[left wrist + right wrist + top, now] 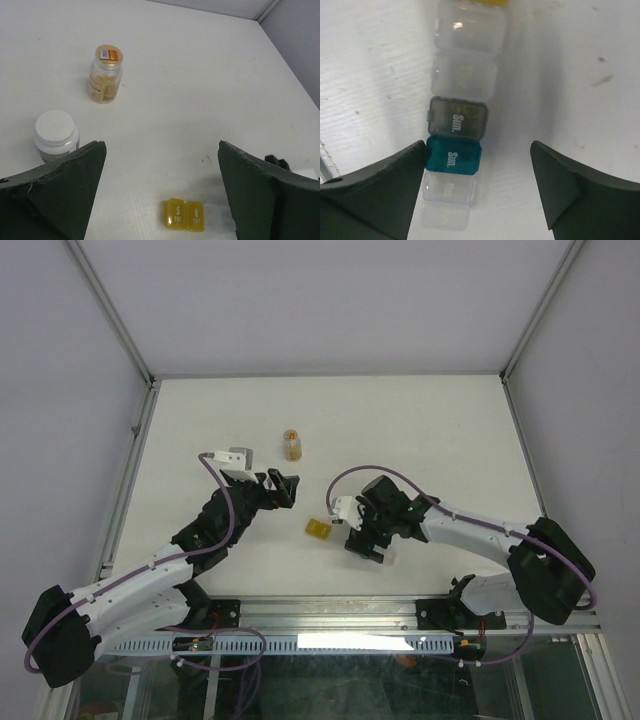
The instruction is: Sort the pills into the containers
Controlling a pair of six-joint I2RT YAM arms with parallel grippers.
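Translucent containers (pixel 456 125) lie joined in one strip on the white table (pixel 420 430), near its front middle. The long axis runs across the table, with the yellow end (pixel 318 529) toward the left arm. The right gripper (pixel 477 146) hangs over the teal box (pixel 453 156), jaws spread astride the strip, gripping nothing. The left gripper (pixel 161 145), reaching in from the left, gapes wide and unladen near the yellow end
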